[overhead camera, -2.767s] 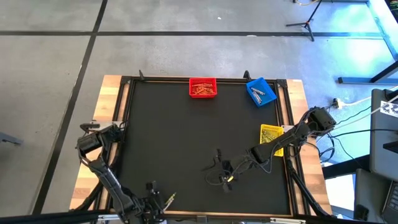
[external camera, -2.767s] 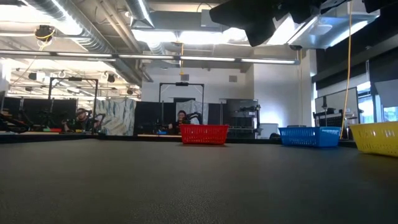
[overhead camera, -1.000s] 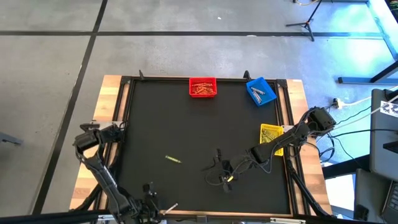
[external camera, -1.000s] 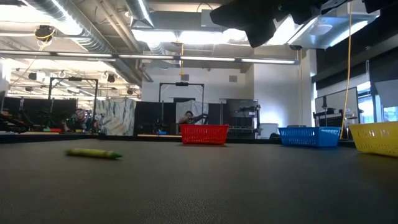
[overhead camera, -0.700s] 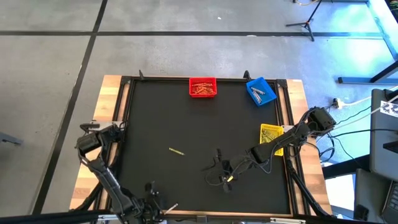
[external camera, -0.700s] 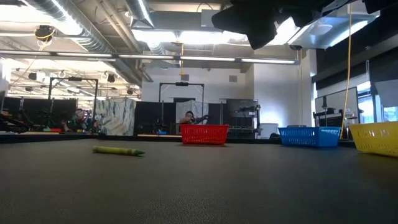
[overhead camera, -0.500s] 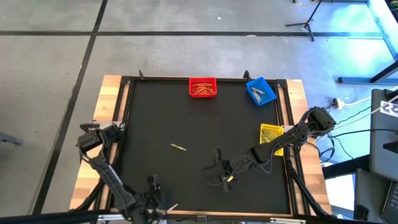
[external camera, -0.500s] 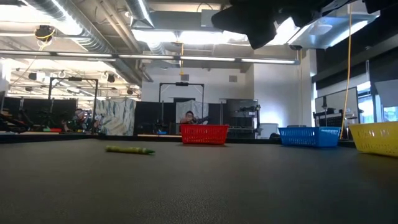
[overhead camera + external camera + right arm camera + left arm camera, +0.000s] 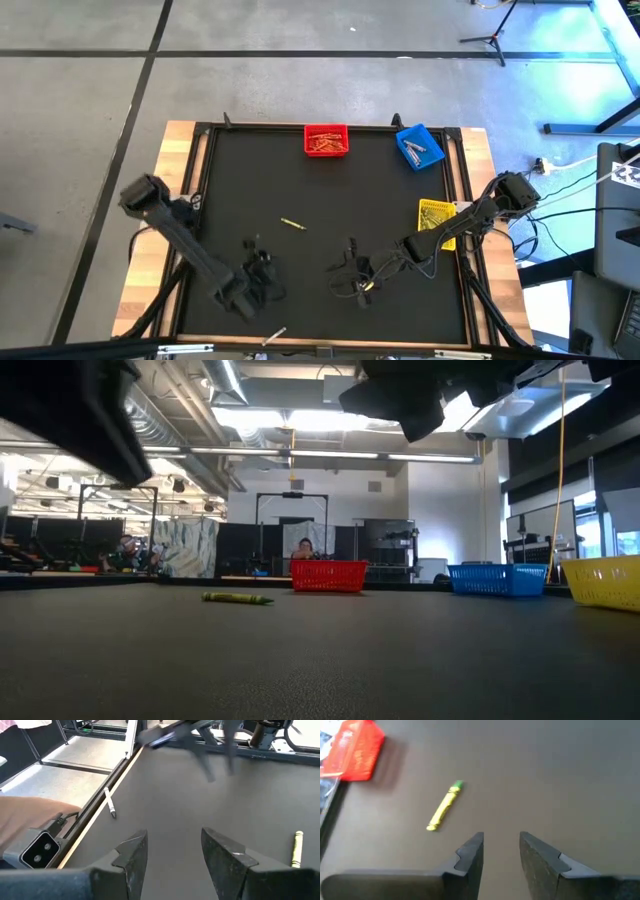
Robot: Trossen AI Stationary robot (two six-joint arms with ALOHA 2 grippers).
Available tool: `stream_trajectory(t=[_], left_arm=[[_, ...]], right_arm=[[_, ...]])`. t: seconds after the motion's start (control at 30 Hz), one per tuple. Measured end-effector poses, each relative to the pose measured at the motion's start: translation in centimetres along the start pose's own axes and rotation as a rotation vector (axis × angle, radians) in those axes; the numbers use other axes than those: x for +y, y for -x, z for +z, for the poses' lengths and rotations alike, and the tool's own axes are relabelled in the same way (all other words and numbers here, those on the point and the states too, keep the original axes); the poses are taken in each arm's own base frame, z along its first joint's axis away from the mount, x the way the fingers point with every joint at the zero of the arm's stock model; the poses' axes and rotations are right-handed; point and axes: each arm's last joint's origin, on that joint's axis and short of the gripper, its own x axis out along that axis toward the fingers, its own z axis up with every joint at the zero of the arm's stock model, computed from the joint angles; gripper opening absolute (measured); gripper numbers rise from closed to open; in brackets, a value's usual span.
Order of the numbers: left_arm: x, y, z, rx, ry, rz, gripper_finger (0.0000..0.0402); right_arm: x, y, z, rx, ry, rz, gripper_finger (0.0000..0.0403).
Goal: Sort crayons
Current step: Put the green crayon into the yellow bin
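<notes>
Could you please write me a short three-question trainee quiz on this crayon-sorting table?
1. True or false: the thin yellow-green crayon stick lies loose on the black mat, held by neither tool.
2. Which tool is nearer that crayon? A) left tool B) right tool
3. Fill in: the small yellow plastic bin stands at the mat's ____ edge in the high view.

Key: 1 true; the left tool's two dark fingers stand apart with only mat between them, and the crayon lies ahead of them. 2 A. 3 right; the red plastic bin and blue plastic bin stand along the far edge.
</notes>
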Motion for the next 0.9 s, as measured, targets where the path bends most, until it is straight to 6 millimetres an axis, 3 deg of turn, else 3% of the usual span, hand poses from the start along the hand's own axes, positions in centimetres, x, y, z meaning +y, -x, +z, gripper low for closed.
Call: stream_trajectory(t=[0.17, 0.4, 0.63, 0.9], left_arm=[[4.5, -0.6, -1.1, -0.004, 0.081, -0.017, 0.0117], [8.6, -2.6, -3.4, -0.054, 0.184, -0.181, 0.0117], [11.1, -3.7, -3.4, -0.125, 0.182, -0.199, 0.0117], [12.7, -4.8, -2.2, -0.157, 0.145, -0.126, 0.0117]], right_arm=[[0.0, 0.0, -0.3, 0.029, -0.016, -0.003, 0.0182], [0.0, 0.0, -0.4, 0.043, -0.011, -0.005, 0.0182], [-0.2, 0.2, -0.7, 0.081, 0.048, -0.029, 0.0182], [-0.9, 2.0, -0.7, 0.2, 0.05, -0.16, 0.0182]])
